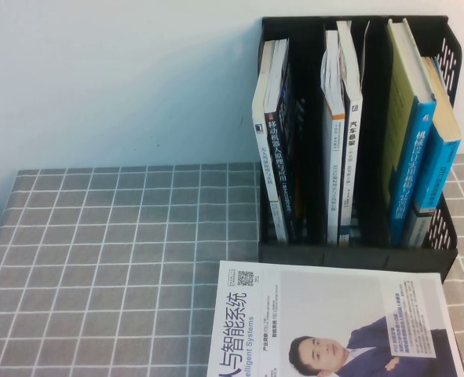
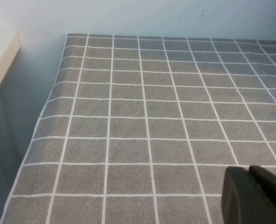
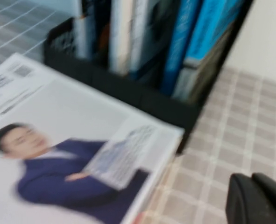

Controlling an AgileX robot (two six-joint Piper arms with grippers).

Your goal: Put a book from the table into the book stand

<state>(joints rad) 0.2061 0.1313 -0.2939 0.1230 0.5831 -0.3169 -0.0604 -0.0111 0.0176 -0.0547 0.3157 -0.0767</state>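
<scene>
The black book stand (image 1: 357,251) stands upright at the back right of the table (image 1: 122,251). The book (image 1: 351,149), with a narrow white-and-dark spine and a black Chinese title, stands upright in its middle compartment among other books. Neither gripper shows in the high view. My left gripper (image 2: 250,170) is shut and empty, low over bare grey cloth (image 2: 152,116). My right gripper (image 3: 252,177) is shut and empty, over the cloth beside the stand (image 3: 142,95).
A white book with a suited man's portrait (image 1: 334,330) lies flat in front of the stand, also in the right wrist view (image 3: 72,140). Other books fill the left (image 1: 275,133) and right (image 1: 420,149) compartments. A wall stands behind the table.
</scene>
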